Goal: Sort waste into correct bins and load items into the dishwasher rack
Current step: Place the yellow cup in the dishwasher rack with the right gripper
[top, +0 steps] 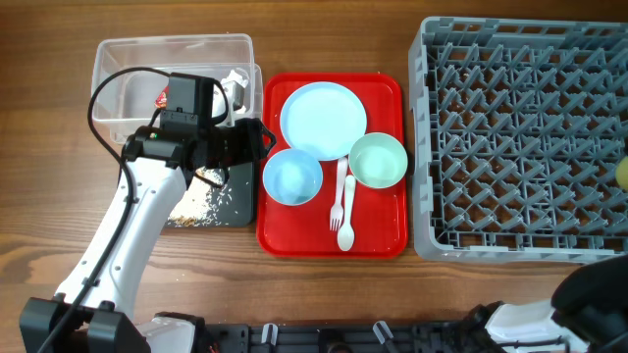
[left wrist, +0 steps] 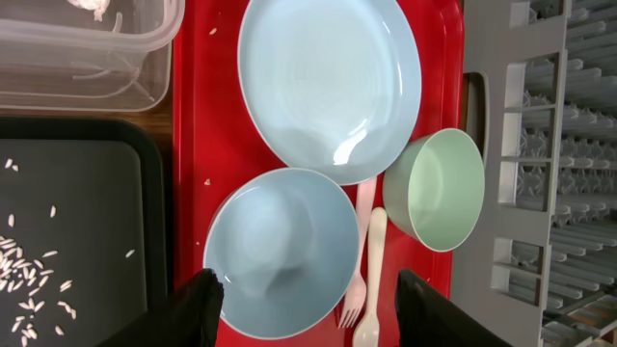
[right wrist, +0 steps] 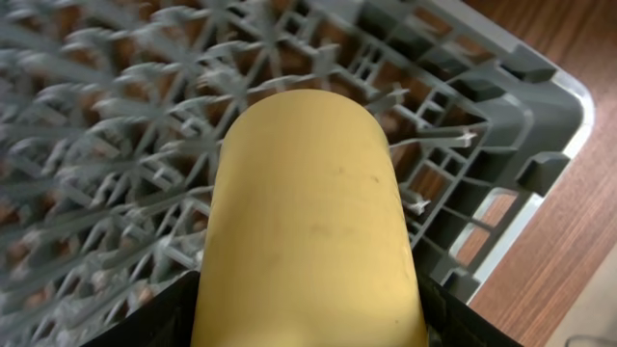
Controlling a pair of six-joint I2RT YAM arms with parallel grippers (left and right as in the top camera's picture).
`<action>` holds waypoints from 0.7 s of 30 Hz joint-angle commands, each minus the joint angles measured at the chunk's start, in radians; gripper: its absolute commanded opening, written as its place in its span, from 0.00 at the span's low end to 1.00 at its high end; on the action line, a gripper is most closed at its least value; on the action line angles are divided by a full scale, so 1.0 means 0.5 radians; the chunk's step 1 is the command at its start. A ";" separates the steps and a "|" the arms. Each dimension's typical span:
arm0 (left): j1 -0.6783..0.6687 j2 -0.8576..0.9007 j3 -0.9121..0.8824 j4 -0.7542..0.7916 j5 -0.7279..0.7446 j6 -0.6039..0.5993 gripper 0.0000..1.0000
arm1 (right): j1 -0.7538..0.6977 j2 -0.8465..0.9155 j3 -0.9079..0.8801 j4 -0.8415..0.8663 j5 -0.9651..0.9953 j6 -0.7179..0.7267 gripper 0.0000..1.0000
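My left gripper (top: 261,139) (left wrist: 308,310) is open and empty, over the red tray's left edge just short of the pale blue bowl (top: 291,177) (left wrist: 280,251). Beside the bowl lie the pale blue plate (top: 323,120) (left wrist: 328,82), the mint green bowl (top: 378,160) (left wrist: 439,188), the white fork (top: 339,204) (left wrist: 360,275) and the spoon (top: 347,221) (left wrist: 373,280). My right gripper (right wrist: 308,313) is shut on the yellow cup (right wrist: 308,202) (top: 623,173) above a corner of the grey dishwasher rack (top: 520,137) (right wrist: 96,145). The clear tub (top: 123,83) (left wrist: 87,72) holds the red wrapper (top: 164,97) and the tissue (top: 234,86). Rice scraps (top: 201,204) (left wrist: 29,270) lie in the black tray (top: 235,191) (left wrist: 92,183).
The flat red serving tray (top: 383,233) (left wrist: 198,125) lies between the bins and the rack. The rack's near wall (left wrist: 511,173) stands close to the mint bowl. Bare wooden table shows past the rack's corner (right wrist: 569,222). My left arm crosses the black tray.
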 commanded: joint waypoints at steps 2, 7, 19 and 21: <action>0.011 -0.040 0.005 -0.014 -0.026 0.040 0.59 | -0.066 0.179 0.043 0.017 0.095 0.084 0.04; 0.011 -0.040 0.005 -0.017 -0.026 0.040 0.59 | -0.098 0.361 0.034 0.012 0.095 0.082 0.05; 0.011 -0.040 0.005 -0.017 -0.026 0.041 0.59 | -0.095 0.354 0.072 0.023 -0.230 0.024 0.99; 0.011 -0.040 0.005 -0.017 -0.026 0.040 0.60 | -0.085 0.285 0.103 0.018 -0.322 0.014 0.99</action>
